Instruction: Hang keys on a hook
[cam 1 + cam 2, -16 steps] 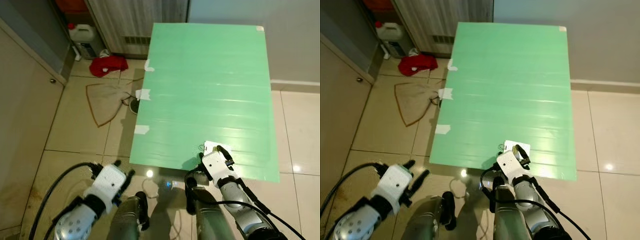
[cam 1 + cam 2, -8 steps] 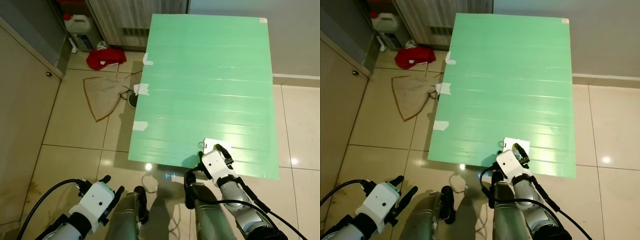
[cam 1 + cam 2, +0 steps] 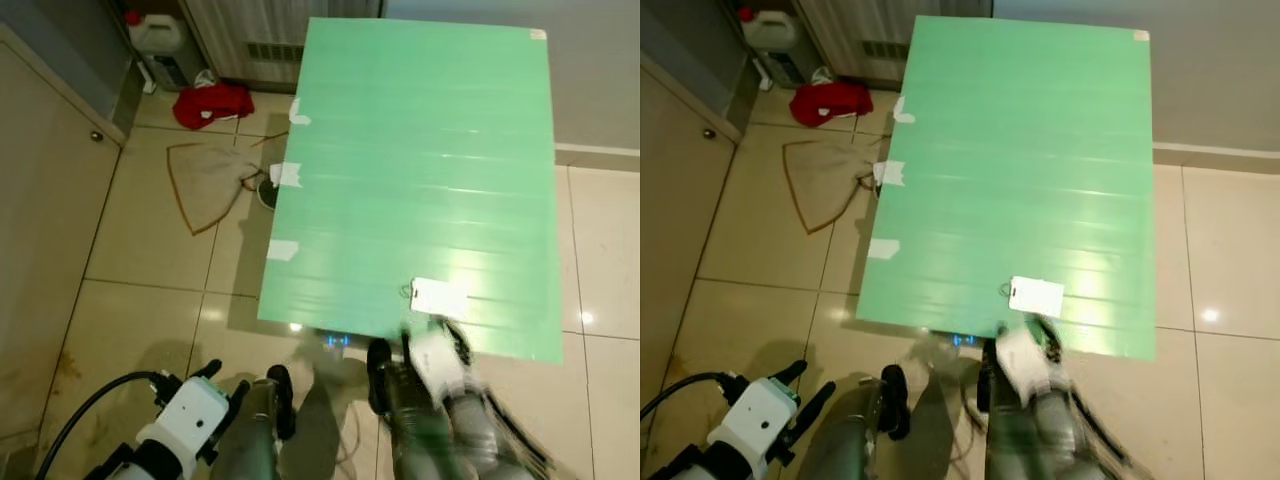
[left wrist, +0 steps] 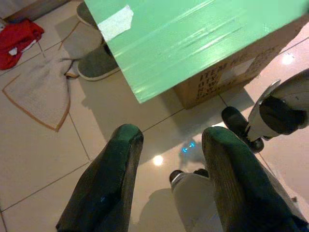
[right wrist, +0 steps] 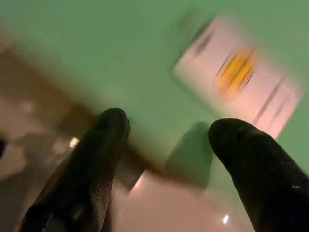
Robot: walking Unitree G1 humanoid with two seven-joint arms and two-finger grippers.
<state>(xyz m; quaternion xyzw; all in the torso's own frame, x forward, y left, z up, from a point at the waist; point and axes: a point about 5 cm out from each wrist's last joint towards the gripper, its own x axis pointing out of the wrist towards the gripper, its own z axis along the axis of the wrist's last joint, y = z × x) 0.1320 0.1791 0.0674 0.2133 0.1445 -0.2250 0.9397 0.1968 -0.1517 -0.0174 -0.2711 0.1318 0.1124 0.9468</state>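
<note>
Left eye view looks down on a tiled floor (image 3: 150, 270) with a cabinet door (image 3: 40, 200) along the far left side. Low on the left the left gripper (image 3: 222, 385) hangs over bare tile, its silver arm bent up from below with a black cable looping off the wrist. On the left wrist view its two black fingers (image 4: 108, 179) stand well apart with nothing between them, pointing toward the near corner of the green board. Further back sit a white jug (image 3: 160, 35), a red cloth (image 3: 212, 104) and a beige rag (image 3: 205, 180) on the tiles. Moving right, the green board (image 3: 420, 170) lies flat over a cardboard box (image 4: 231, 72), white tape tabs along its left edge. Near its front edge rests a white tag (image 3: 438, 298) with a small ring at its left end; keys themselves are too small to make out. Just in front, the right gripper (image 3: 440, 345) is motion-blurred at the board's front edge. From the right wrist view its fingers (image 5: 96, 159) are spread wide, empty, with the tag just beyond them.
</note>
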